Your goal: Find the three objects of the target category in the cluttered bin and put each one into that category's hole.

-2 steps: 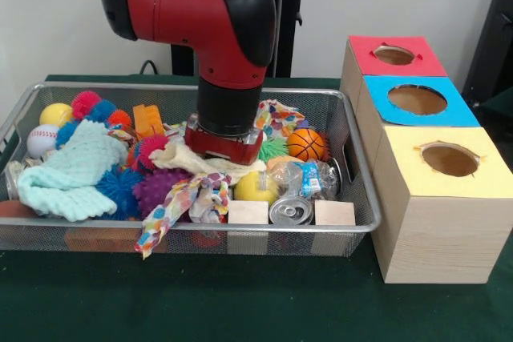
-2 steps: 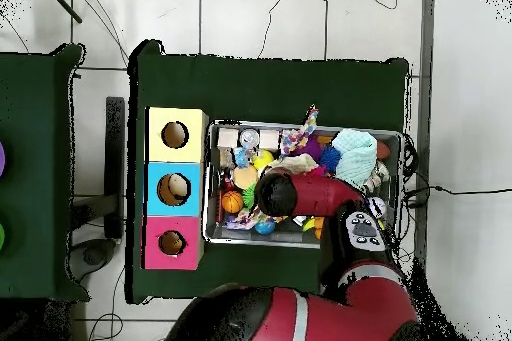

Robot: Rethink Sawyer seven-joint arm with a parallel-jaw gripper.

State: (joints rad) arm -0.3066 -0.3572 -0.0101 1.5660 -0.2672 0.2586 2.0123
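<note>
A wire mesh bin (image 1: 362, 198) holds mixed clutter: a mini basketball (image 1: 306, 144), a yellow ball (image 1: 55, 114), a baseball (image 1: 41, 140), several spiky balls such as a purple one (image 1: 157, 188), a mint cloth (image 1: 76, 170), a patterned cloth (image 1: 180, 202), a can (image 1: 290, 211) and two wooden blocks (image 1: 248, 212). My gripper (image 1: 224, 148) is lowered into the middle of the bin, just above a cream cloth (image 1: 192, 162); its tips are hidden. From overhead the arm covers the gripper (image 2: 275, 194).
Right of the bin stand three boxes with round holes on top: red (image 1: 397, 55), blue (image 1: 417, 100) and yellow (image 1: 449, 159). Overhead, something pale shows in the blue box's hole (image 2: 178, 188). Green cloth covers the table (image 1: 240, 302).
</note>
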